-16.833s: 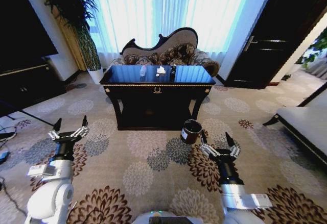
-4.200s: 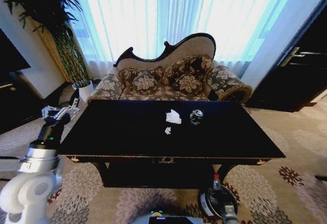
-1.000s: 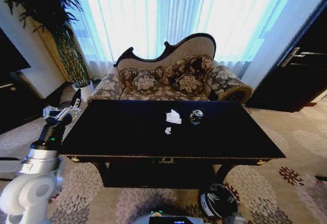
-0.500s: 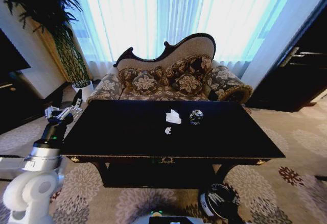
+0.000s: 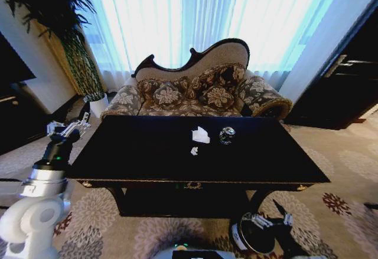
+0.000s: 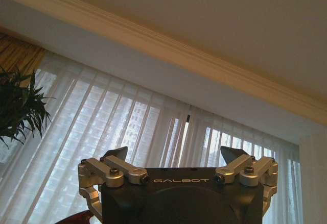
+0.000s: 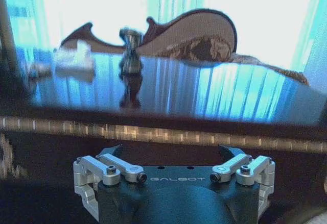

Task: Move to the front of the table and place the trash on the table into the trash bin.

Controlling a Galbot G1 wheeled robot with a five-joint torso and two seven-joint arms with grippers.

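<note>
My fingers spread wide and empty, table ahead, bin at my right.

My right gripper (image 5: 271,219) hangs low beside the trash bin (image 5: 251,235), fingers wide apart and holding nothing, just in front of the table (image 5: 147,153); my left gripper (image 5: 67,128) is raised off the table's left end, likewise spread and empty. On the glossy black top lie a crumpled white tissue (image 5: 200,134), a tiny paper scrap (image 5: 194,150) just nearer me, and a dark crushed can (image 5: 226,135) beside the tissue. Gold trim (image 5: 195,183) runs along the front edge. Behind stands a patterned sofa (image 5: 195,94) before bright curtained windows (image 5: 189,17), a tall plant (image 5: 56,17) at left, a dark door (image 5: 348,76) at right, floral carpet (image 5: 336,206) underfoot.
</note>
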